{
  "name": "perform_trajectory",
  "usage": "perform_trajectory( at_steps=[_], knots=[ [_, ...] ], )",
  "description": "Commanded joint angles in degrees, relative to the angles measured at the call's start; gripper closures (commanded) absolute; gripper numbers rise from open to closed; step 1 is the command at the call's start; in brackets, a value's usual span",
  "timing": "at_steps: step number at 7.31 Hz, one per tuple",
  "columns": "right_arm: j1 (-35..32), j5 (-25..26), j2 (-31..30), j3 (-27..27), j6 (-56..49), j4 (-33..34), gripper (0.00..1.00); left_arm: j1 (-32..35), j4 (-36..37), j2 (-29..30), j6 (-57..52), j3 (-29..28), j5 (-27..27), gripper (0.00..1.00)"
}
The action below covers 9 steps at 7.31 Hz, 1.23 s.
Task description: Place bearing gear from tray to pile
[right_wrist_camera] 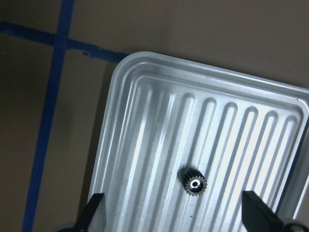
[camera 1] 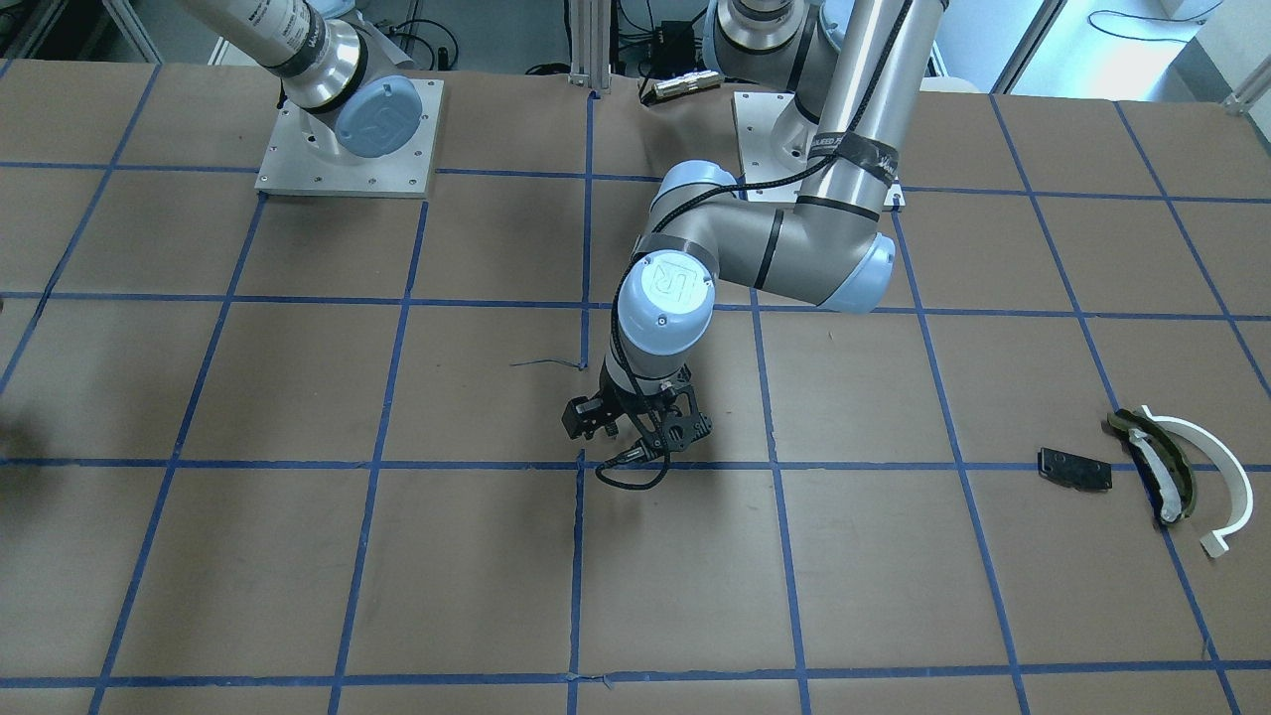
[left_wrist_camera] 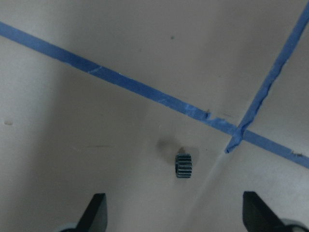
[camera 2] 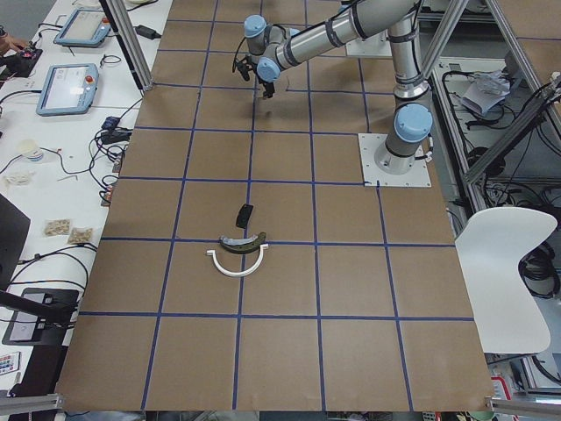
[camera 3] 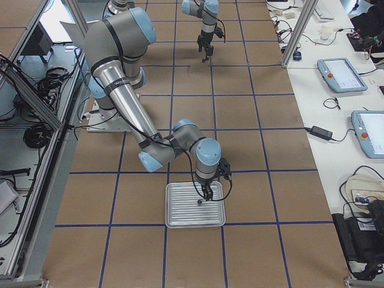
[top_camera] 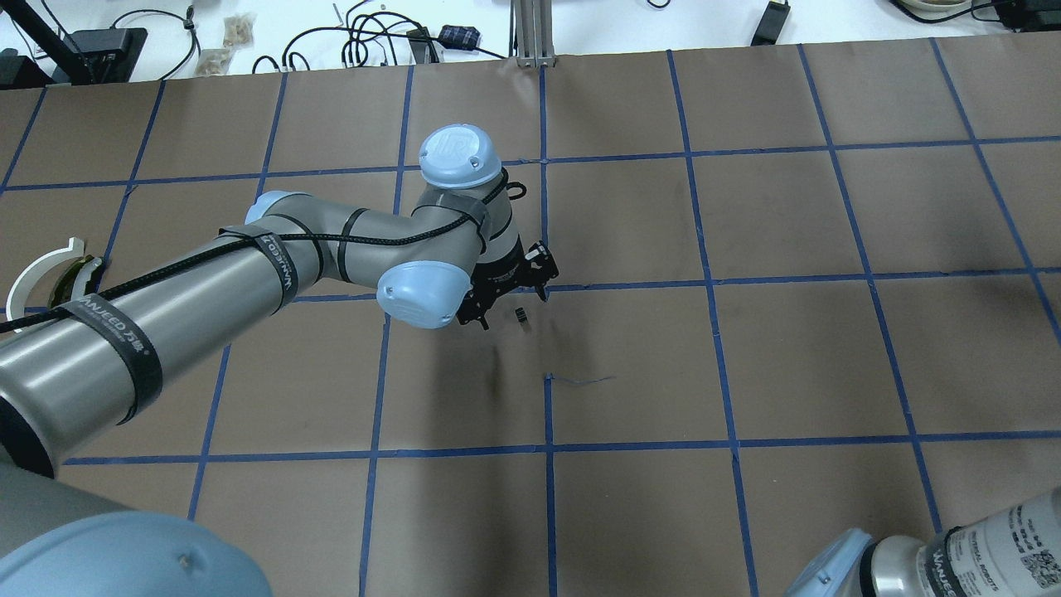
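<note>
- Left arm (camera 1: 794, 248): reaches from its base out to the middle of the table (camera 1: 298, 397). The forearm slopes down from a high elbow and the wrist is bent so the tool points down.
- Left gripper (left_wrist_camera: 175, 212): hangs above the brown paper with its fingers spread wide and nothing between them.
- Second gear (left_wrist_camera: 183, 165): small and dark, it lies on the bare paper under the left gripper, with its toothed rim toward the wrist camera. It sits just beside a crossing of the blue tape lines and is clear of both fingertips.
- Right arm (camera 3: 129, 102): the upper link rises from the shoulder to a high elbow. A long forearm slopes down to the wrist, and the tool points straight down over the tray (right_wrist_camera: 159, 125).
- Right gripper (right_wrist_camera: 174, 215): its fingers are apart and grip nothing.
- Bearing gear (right_wrist_camera: 194, 184): lies flat on the ribbed tray floor with its bore facing up. In the wrist view it sits between the two fingertips, a little toward the right-hand one, and touches neither.
- Pile (camera 2: 241, 243): sits toward the robot's left end of the table, well apart from both grippers and from the tray.
- Pile parts: a white half-ring (camera 1: 1242, 489) curves round an olive-and-black curved piece (camera 1: 1142, 437), close against it. A flat black plate (camera 1: 1074, 468) lies just beside them. No gear can be made out among them.
</note>
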<state>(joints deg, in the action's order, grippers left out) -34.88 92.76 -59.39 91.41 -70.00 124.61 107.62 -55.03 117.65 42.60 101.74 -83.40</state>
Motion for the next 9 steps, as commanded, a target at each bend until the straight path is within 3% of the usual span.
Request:
perform_trajectory(
  at_steps=[1,2,3,4,5,6,9],
  knots=[
    [1.2,0.2,4.3,-1.8,-1.5,0.0,0.04,0.9,0.6,0.6,-2.7,0.5,-0.8,0.09],
    [1.2,0.3,4.6,-1.4,-2.0,-0.1,0.04,1.0,0.6,1.0,-3.0,0.5,-1.2,0.20],
    [1.3,0.3,4.9,-1.7,-2.2,-0.1,0.04,1.0,0.6,1.1,-2.9,0.5,-1.2,0.41],
    [1.3,0.2,5.2,-1.6,-2.2,-0.1,0.04,1.0,0.9,1.2,-2.3,0.5,-0.7,0.53],
    [1.3,0.4,5.9,-1.4,-2.9,-0.1,0.07,1.2,0.5,0.4,-2.1,0.6,-0.5,0.88],
    [1.3,0.4,6.1,-1.8,-5.0,-0.1,0.11,1.2,0.8,0.7,-1.9,0.8,-0.7,1.00],
    [1.3,0.2,6.0,-1.9,-5.4,-0.2,0.49,0.7,-0.2,-2.4,-2.8,0.6,-1.1,1.00]
  ],
)
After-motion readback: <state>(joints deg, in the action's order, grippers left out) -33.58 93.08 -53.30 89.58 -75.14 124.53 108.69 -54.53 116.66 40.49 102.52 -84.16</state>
